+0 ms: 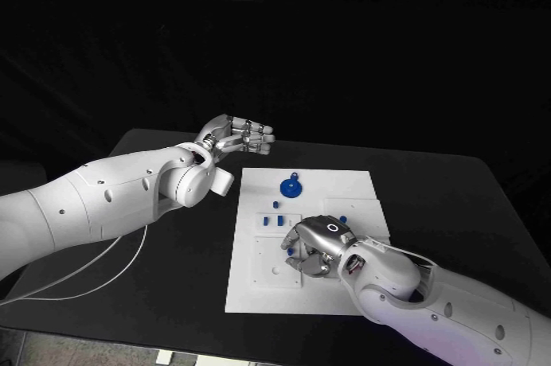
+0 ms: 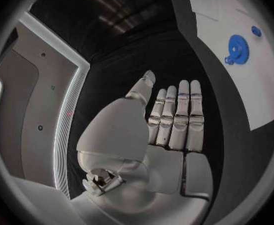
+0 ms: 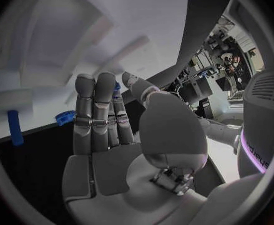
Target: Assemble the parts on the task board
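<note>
One black table [image 1: 459, 199] carries everything, with the white task board [image 1: 255, 290] lying flat at its middle.

Left arm [image 1: 103, 203]: white, entering from the picture's left edge in the head view. Its left hand [image 1: 238, 135] hangs above the table just beyond the board's far left corner, apart from the board. In the left wrist view the fingers [image 2: 177, 120] lie straight and side by side, thumb slightly apart, with nothing held.

Right arm [image 1: 447, 310]: white, entering from the lower right. Its right hand [image 1: 318, 243] sits over the middle of the board, knuckles up, fingers bent downward toward the board's recesses. In the right wrist view the fingers [image 3: 93, 115] stand straight and together with the thumb beside them; a small blue bit shows just behind them, and I cannot tell whether it is held or merely lies beyond.

Blue gear [image 1: 291, 188]: round and toothed, with a small knob at its far edge, lying on the far part of the board, well clear of both hands. It also shows in the left wrist view [image 2: 236, 49].

Small blue parts [image 1: 273, 219]: a few short pieces set in the board between the gear and the right hand; another small blue piece [image 1: 345, 219] lies just beyond that hand.
</note>
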`<control>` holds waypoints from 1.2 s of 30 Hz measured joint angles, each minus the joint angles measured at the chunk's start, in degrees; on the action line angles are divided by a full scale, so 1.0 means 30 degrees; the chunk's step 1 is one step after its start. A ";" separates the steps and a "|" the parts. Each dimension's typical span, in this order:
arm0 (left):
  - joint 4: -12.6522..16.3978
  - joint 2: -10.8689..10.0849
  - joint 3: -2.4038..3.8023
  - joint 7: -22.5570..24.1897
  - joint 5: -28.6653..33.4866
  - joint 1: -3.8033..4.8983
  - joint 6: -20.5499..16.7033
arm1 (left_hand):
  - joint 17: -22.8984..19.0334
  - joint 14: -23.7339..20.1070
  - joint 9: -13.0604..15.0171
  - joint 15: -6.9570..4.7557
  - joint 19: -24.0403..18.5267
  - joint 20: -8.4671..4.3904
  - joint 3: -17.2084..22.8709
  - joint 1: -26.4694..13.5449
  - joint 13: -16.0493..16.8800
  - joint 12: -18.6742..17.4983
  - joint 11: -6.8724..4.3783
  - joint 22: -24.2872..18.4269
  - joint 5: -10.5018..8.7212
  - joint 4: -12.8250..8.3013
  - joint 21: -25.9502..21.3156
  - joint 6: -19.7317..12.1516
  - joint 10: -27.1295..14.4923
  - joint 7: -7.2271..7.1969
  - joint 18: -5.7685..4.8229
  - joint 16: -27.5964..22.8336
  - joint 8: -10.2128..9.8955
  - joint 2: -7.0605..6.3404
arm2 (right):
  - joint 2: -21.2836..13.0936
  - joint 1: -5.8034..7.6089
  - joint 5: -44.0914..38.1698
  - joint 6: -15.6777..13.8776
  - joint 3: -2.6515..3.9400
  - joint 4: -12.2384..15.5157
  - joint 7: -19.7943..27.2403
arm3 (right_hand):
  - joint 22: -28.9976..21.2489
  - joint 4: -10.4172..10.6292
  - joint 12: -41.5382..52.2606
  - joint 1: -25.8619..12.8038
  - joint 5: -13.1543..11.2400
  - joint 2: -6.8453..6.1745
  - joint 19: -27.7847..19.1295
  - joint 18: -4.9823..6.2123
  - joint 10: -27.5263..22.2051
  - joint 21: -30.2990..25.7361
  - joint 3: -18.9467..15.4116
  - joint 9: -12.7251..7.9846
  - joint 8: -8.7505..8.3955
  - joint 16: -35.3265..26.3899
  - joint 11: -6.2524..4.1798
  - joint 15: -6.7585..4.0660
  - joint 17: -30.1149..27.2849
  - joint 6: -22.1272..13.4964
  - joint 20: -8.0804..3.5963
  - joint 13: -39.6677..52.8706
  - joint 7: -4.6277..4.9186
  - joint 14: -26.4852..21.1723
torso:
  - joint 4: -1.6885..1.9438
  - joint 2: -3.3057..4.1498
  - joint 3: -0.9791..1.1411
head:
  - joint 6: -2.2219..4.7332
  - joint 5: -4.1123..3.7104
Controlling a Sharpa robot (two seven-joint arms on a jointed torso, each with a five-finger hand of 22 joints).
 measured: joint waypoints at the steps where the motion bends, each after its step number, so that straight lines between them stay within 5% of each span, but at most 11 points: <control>1: 0.0000 0.0000 0.0000 0.0001 0.0001 0.0000 0.0006 | 0.0000 -0.0001 0.0000 0.0000 0.0000 0.0000 0.0000 0.0000 0.0000 0.0000 0.0001 0.0000 0.0000 0.0000 0.0000 0.0000 0.0000 0.0000 0.0002 0.0000 0.0000 0.0000 | -0.0047 -0.0015 0.0038 -0.0058 -0.0003 0.0049 0.0001 | 0.0000 0.0000 0.0002 0.0000 0.0000 0.0000 0.0000 0.0000 0.0003 -0.0001 0.0000 0.0001 0.0000 0.0000 0.0003 0.0000 0.0000 0.0000 0.0000 0.0064 0.0000 -0.0001 | -0.0002 0.0000 0.0002 | 0.0015 -0.0013; 5: 0.0000 -0.0003 0.0000 0.0005 0.0003 0.0000 0.0024 | 0.0000 -0.0001 0.0000 0.0000 0.0000 0.0000 0.0000 0.0000 0.0000 0.0000 0.0001 0.0001 0.0000 0.0000 0.0000 0.0000 0.0000 0.0000 0.0000 0.0000 0.0000 0.0000 | -0.0304 -0.0046 0.0197 -0.0290 0.0106 0.0396 0.0001 | -0.0001 0.0159 0.0004 0.0125 0.0000 -0.0125 0.0067 0.0003 -0.0063 -0.0223 -0.0159 0.0001 0.0000 0.0000 0.0070 0.0000 -0.0019 -0.0038 0.0065 0.0048 -0.0037 -0.0001 | -0.0002 0.0000 0.0004 | 0.0060 -0.0071; 9: -0.0012 -0.0003 -0.0001 0.0006 0.0005 0.0000 0.0043 | 0.0000 -0.0001 0.0000 0.0000 0.0000 0.0001 0.0000 0.0000 0.0000 0.0000 0.0000 0.0001 0.0000 0.0000 0.0000 0.0000 0.0000 0.0000 0.0000 0.0000 0.0000 0.0000 | -0.0560 -0.0040 0.0347 -0.0516 0.0500 0.0771 0.0001 | -0.0001 0.0318 0.0003 0.0125 0.0000 -0.0125 0.0068 0.0008 -0.0131 -0.0346 -0.0318 0.0002 0.0000 -0.0001 0.0137 0.0000 -0.0055 -0.0127 0.0066 0.0046 -0.0011 -0.0001 | -0.0002 0.0000 0.0004 | 0.0110 -0.0130; 22: -0.0027 -0.0054 -0.0004 0.0006 0.0011 -0.0002 0.0104 | 0.0000 0.0000 0.0000 0.0000 0.0000 0.0000 0.0000 0.0000 0.0000 0.0001 0.0000 -0.0050 0.0000 0.0000 0.0075 -0.0001 0.0000 0.0000 0.0001 0.0000 0.0000 0.0000 | -0.1933 0.0290 0.1468 -0.0591 0.2607 0.1454 0.0001 | -0.0002 0.0848 0.0001 0.0257 0.0000 -0.0143 0.0069 0.0008 -0.0024 -0.0516 -0.0020 0.0003 -0.0002 0.0125 0.0029 -0.0002 -0.0083 -0.0192 0.0065 0.0046 0.0053 -0.0002 | -0.0005 -0.0005 0.0000 | 0.0355 -0.0370; 30: -0.0023 -0.0101 -0.0004 0.0006 0.0014 -0.0002 0.0127 | 0.0000 -0.0001 0.0000 0.0000 0.0000 0.0000 0.0017 0.0000 -0.0001 0.0000 0.0001 -0.0078 0.0000 -0.0121 0.0075 0.0000 0.0000 0.0000 0.0000 0.0000 0.0000 -0.0001 | -0.2897 0.1201 0.2536 -0.0059 0.3029 0.0723 0.0021 | -0.0003 0.0706 0.0000 0.0331 0.0001 -0.0223 0.0068 0.0005 0.0043 -0.0444 0.0243 0.0001 -0.0003 0.0126 0.0096 -0.0002 -0.0045 -0.0568 0.0065 0.0046 -0.0056 -0.0002 | -0.0007 -0.0005 0.0000 | 0.0509 -0.0586; 36: -0.0020 -0.0098 -0.0004 0.0006 0.0016 -0.0002 0.0147 | -0.0001 0.0000 0.0000 0.0000 0.0000 0.0000 0.0024 0.0000 0.0000 0.0001 0.0000 -0.0092 0.0000 -0.0131 0.0075 0.0000 0.0000 0.0000 0.0001 0.0000 0.0000 -0.0001 | -0.3207 0.1407 0.2984 0.0572 0.3076 -0.0065 -0.0008 | -0.0002 0.0731 -0.0001 0.0542 0.0000 -0.0226 0.0138 -0.0002 -0.0757 -0.1568 -0.1332 -0.0035 -0.0003 -0.0001 0.0274 0.0130 -0.0239 -0.1428 0.0132 0.0047 -0.0146 -0.0140 | -0.0011 0.0000 0.0002 | 0.0590 -0.0676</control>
